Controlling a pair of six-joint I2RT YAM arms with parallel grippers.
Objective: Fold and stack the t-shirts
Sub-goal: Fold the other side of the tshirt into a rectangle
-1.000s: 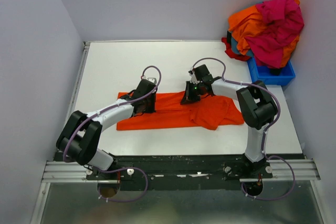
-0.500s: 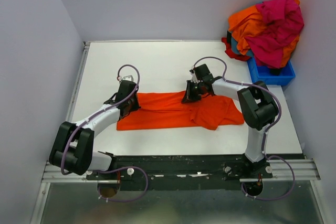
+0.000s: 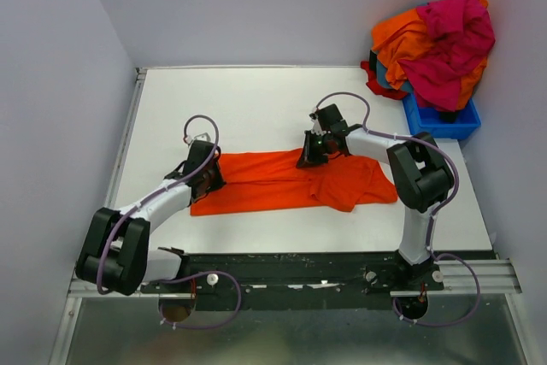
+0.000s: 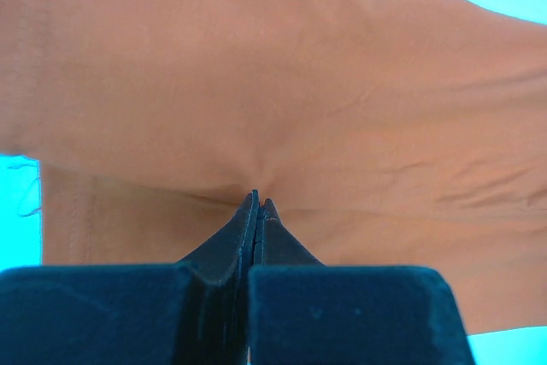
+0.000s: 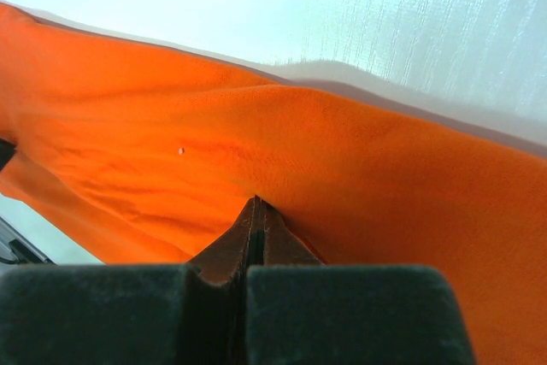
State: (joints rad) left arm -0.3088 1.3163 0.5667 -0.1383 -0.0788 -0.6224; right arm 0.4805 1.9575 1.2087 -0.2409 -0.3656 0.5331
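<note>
A bright orange t-shirt [image 3: 273, 181] lies flat on the white table [image 3: 256, 100] as a long folded strip, with a bunched part at its right end. My left gripper [image 3: 210, 180] is shut, and its tips rest on the cloth near the strip's left end [image 4: 259, 199]. My right gripper [image 3: 307, 161] is shut too, with its tips pressed onto the cloth near the strip's middle. Small creases in the orange t-shirt [image 4: 299, 83] meet at the left tips. Orange t-shirt fabric [image 5: 256, 143] fills most of the right wrist view.
A blue bin [image 3: 446, 123] stands at the back right corner. It is heaped with a magenta-pink t-shirt [image 3: 455, 40], an orange one [image 3: 403, 36] and a red one [image 3: 376, 85]. Grey walls close in the table on three sides.
My left gripper has slid left along the orange t-shirt, from near its middle to its left end. The shirt has stayed in place, and the right arm has not moved.
</note>
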